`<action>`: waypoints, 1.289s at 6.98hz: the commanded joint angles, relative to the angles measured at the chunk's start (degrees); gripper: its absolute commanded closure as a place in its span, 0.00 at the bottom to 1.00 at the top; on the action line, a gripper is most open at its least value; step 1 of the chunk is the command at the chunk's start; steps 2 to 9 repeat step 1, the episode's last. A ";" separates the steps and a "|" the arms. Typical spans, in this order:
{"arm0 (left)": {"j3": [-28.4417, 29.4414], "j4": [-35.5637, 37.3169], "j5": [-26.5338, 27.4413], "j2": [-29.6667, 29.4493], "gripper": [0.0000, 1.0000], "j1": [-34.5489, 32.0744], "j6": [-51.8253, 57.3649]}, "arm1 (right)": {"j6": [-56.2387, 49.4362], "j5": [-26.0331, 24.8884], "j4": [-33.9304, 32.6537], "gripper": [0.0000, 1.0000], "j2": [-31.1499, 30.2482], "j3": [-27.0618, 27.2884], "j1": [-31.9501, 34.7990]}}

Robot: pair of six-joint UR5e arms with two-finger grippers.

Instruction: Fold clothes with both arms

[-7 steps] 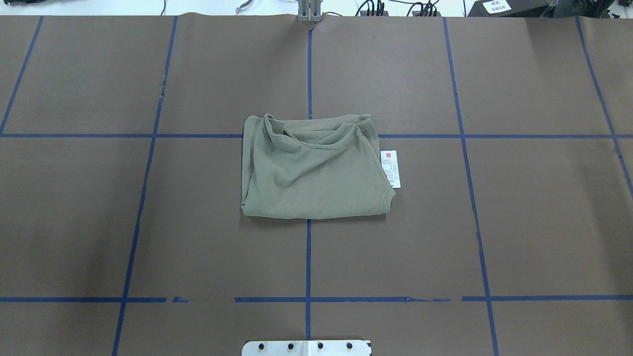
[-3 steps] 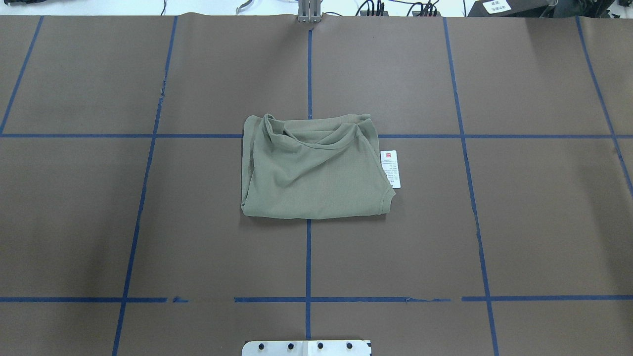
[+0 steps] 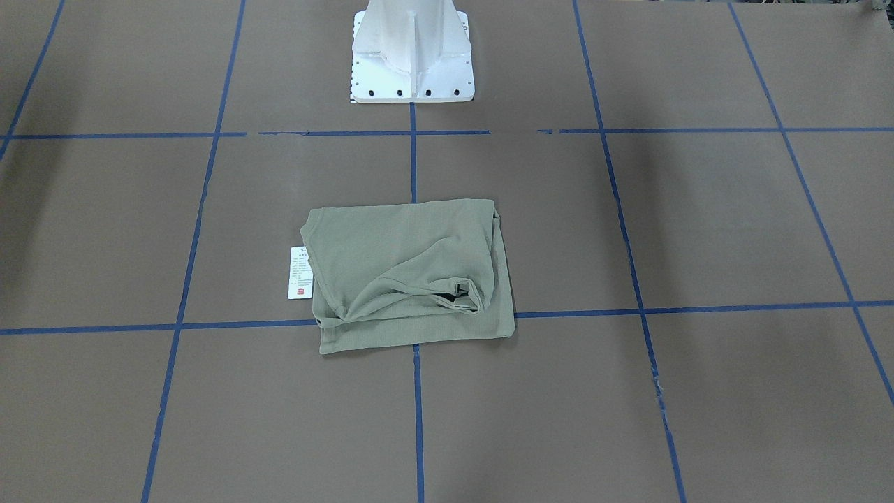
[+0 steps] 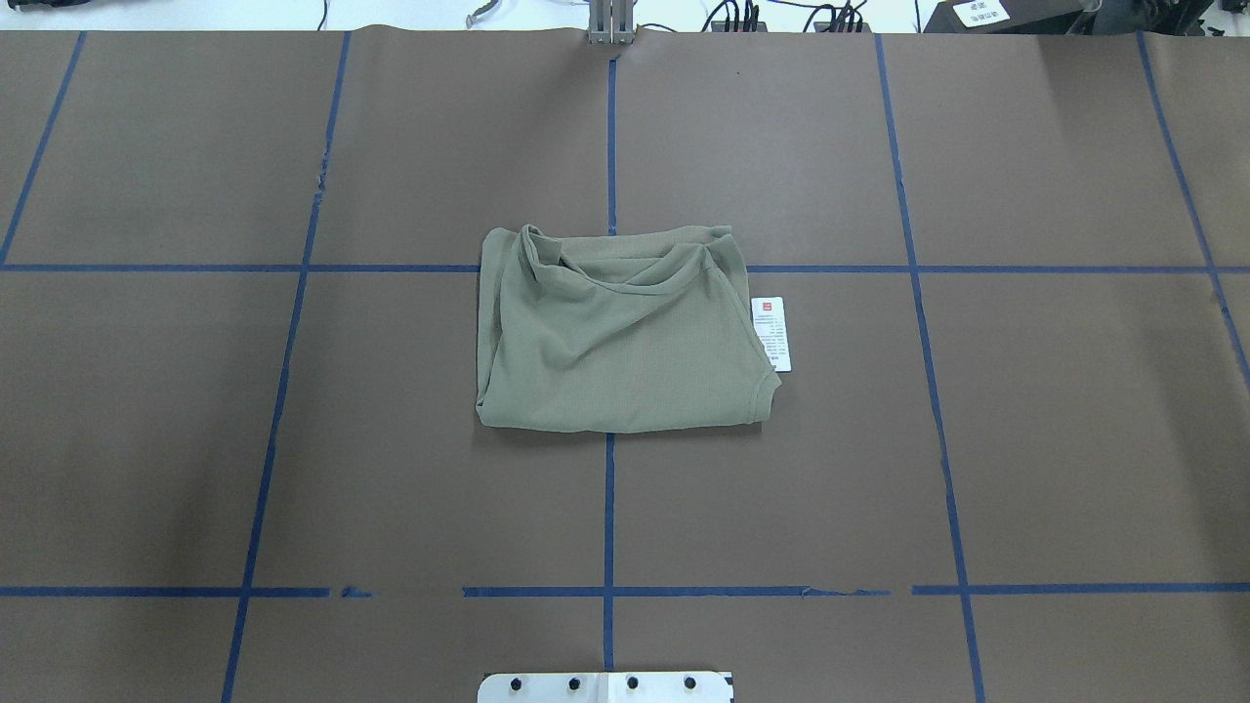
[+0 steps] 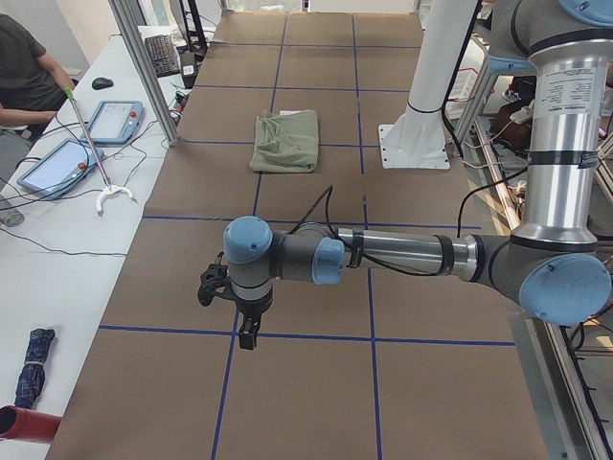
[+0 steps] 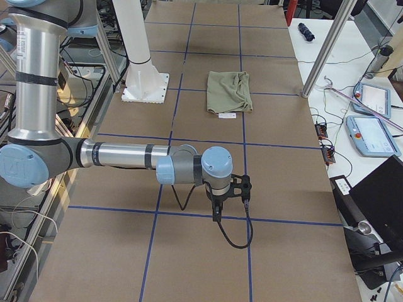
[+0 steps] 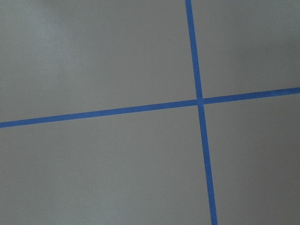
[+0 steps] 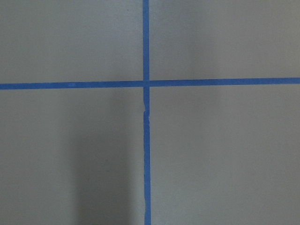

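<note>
In the middle of the table point(image 4: 1025, 439), right over the centre crossing of the blue tape point(image 4: 608, 508), the green shirt point(image 4: 620, 337) lies folded down to a chunky rectangle, with its white tag point(image 4: 771, 334) sticking out flat on the robot's right side and the neck opening bunched along the far edge. Honestly this looks like the tail end of the job to me: the folds are in and nothing is holding the cloth. If one more fold or a tidy-up of that lumpy collar end is wanted, both arms would have to travel in from the table ends and pinch two matching corners together, since the knit looks floppy and would sag if lifted from one side. The left arm point(image 5: 393, 254) is stretched out low and level, well apart from the shirt, with the left gripper point(image 5: 247, 342) pointing straight down a good way above the table near a tape crossing. The right arm point(image 6: 119, 155) mirrors it at the other end, its right gripper point(image 6: 216, 218) hanging down the same way. I can't tell whether either set of fingers is apart or together, as only the side cameras catch them.
</note>
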 commanded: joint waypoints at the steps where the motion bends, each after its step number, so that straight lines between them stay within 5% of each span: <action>1: 0.13 0.00 0.00 -0.18 0.00 0.00 0.07 | -0.07 0.00 0.00 0.00 0.00 0.07 0.00; 9: 0.13 0.00 0.00 -0.18 0.00 0.00 0.07 | -0.07 0.00 0.00 0.00 0.00 0.07 0.00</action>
